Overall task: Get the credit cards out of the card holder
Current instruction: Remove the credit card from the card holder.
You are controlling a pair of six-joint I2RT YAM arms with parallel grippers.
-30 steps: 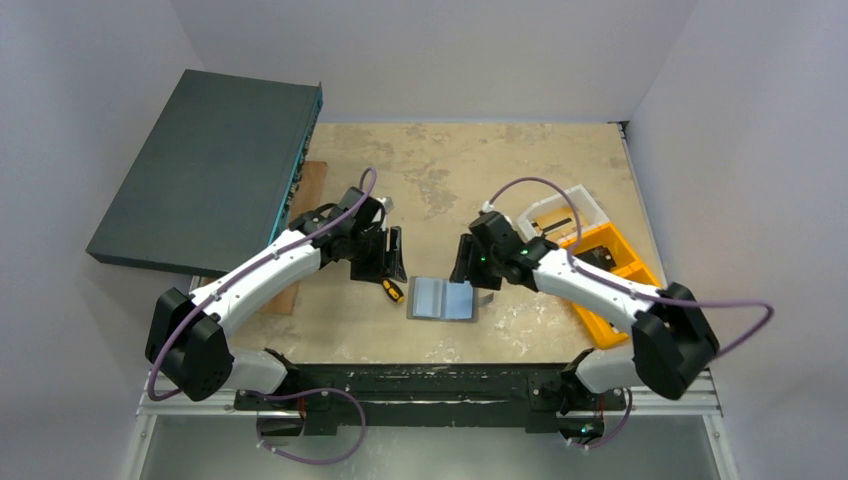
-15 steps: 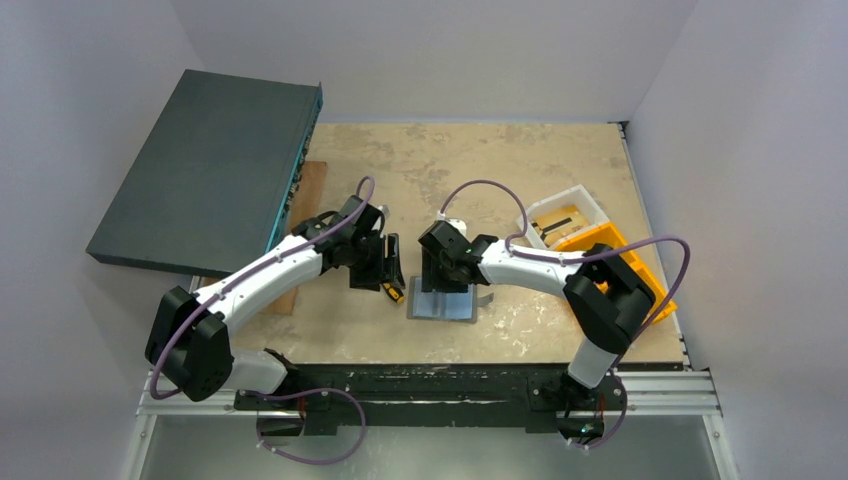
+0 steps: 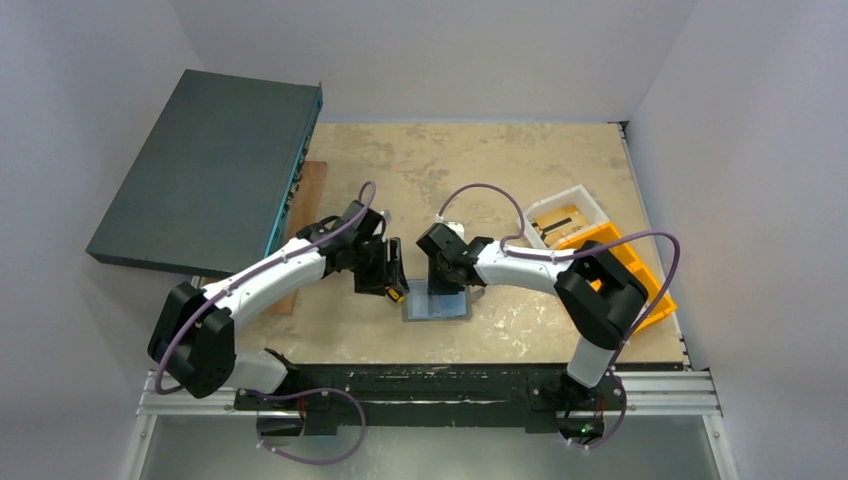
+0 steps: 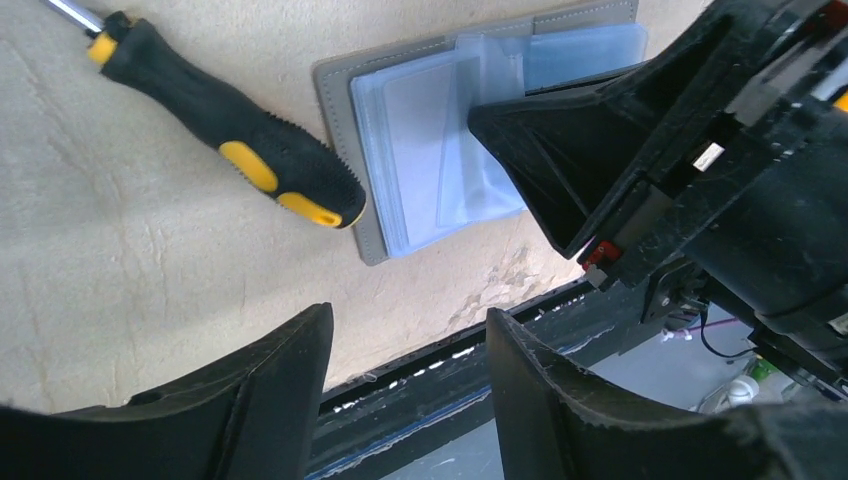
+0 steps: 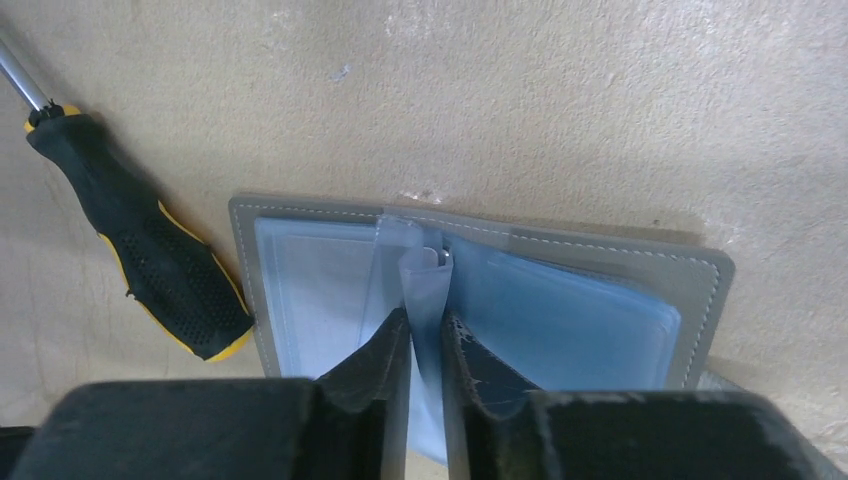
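Note:
The card holder lies open and flat near the table's front edge, grey outside with pale blue see-through sleeves inside. My right gripper is over its middle fold, shut on one pale blue leaf that stands up between the fingers. Whether that leaf is a sleeve or one of the credit cards I cannot tell; no card shows apart from the sleeves. My left gripper hangs open just left of the card holder, above the table, with nothing between its fingers.
A black-and-yellow screwdriver lies against the holder's left edge. A large dark flat box leans at the back left by a wooden board. White and orange bins stand at the right.
My right arm swung left from beside the holder to over its middle, and its jaws closed on the upright leaf. The holder shifted slightly left. The left gripper dropped a little toward the screwdriver.

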